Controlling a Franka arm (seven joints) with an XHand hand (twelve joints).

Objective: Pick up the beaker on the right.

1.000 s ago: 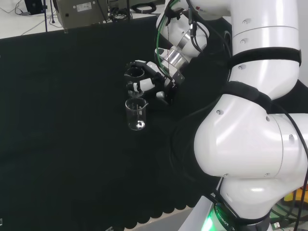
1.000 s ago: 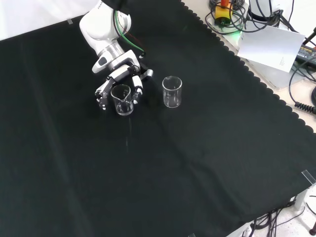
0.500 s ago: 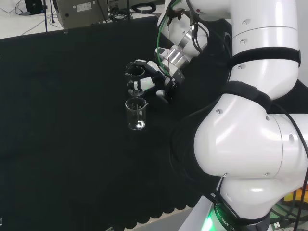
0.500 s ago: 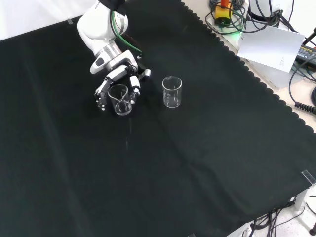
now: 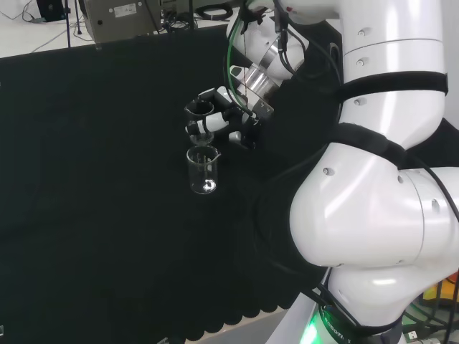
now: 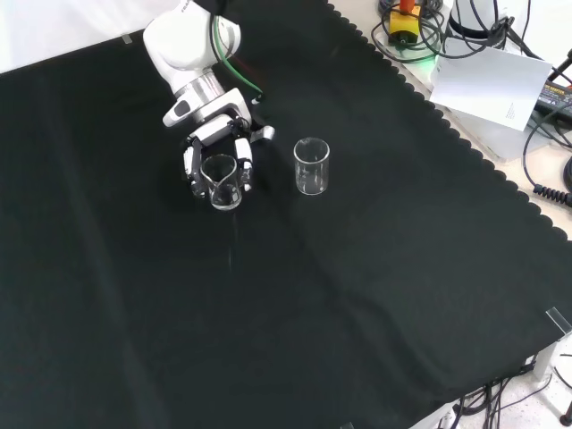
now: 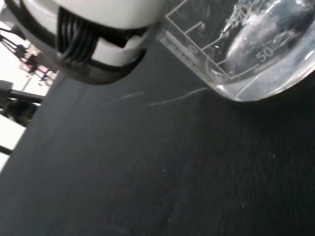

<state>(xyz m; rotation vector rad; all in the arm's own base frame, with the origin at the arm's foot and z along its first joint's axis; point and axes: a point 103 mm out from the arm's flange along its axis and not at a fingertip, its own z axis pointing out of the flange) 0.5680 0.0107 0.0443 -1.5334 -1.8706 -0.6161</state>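
Note:
Two clear glass beakers are on the black cloth. In the front view the left beaker (image 6: 223, 181) sits between the curled fingers of the hand (image 6: 217, 134), which reaches down from the top and closes on it from both sides. The other beaker (image 6: 311, 166) stands upright and free a short way to its right. In the head view the hand (image 5: 217, 120) is just behind the free beaker (image 5: 203, 172). The wrist view has the held beaker's base (image 7: 246, 49) tilted close over the cloth, beside a white and black part of the hand (image 7: 98, 24).
The arm's big white links (image 5: 373, 179) take up the head view's right. Beyond the cloth's scalloped edge in the front view lie a white sheet (image 6: 492, 85) and cables (image 6: 411, 36). Black cloth (image 6: 313, 313) stretches wide below the beakers.
The fingers have drawn in round the left beaker of the front view. In the head view the wrist has tilted and risen slightly. The free beaker has not moved.

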